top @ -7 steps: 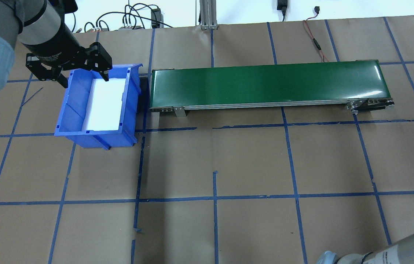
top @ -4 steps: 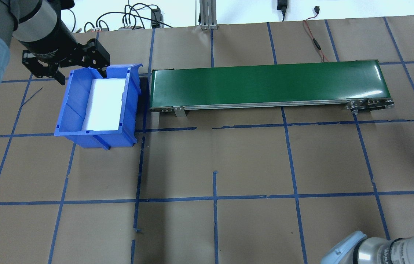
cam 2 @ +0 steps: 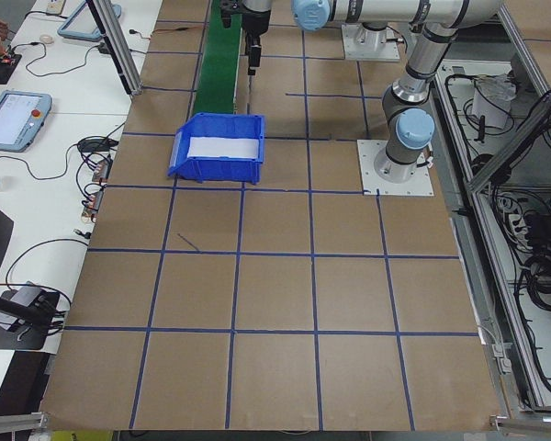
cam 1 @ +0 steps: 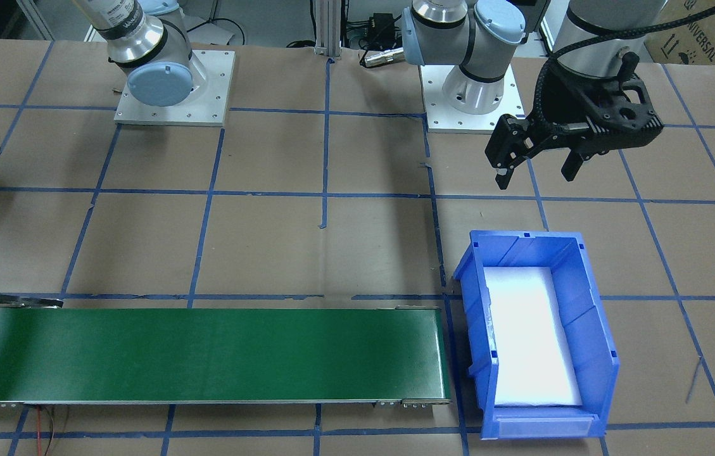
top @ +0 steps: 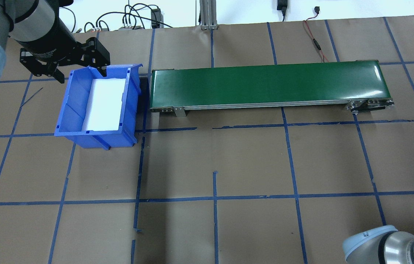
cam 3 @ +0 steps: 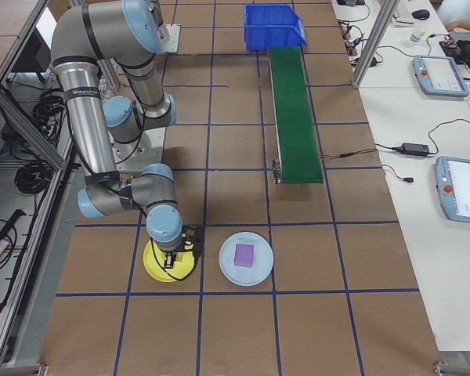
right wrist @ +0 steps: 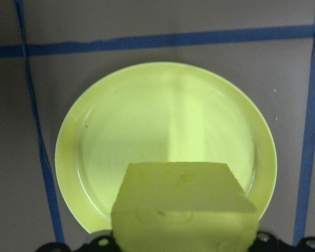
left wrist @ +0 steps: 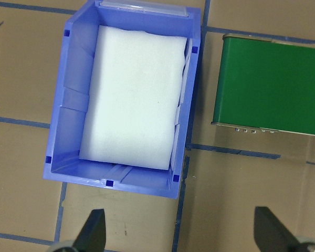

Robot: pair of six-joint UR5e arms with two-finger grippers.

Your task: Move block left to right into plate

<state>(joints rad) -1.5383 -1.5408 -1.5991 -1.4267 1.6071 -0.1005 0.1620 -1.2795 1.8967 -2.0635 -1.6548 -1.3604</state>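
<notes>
Beside the yellow plate [cam 3: 168,261] sits a pale plate [cam 3: 246,258] bearing a purple cube [cam 3: 244,254].

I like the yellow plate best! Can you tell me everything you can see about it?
The plate is round, flat and bright yellow, shiny like plastic, with a low raised rim. It lies flat on the brown paper table, beside a pale blue plate holding a purple block. Nothing lies on it. The right pincer hangs above it holding a yellow block.
</notes>
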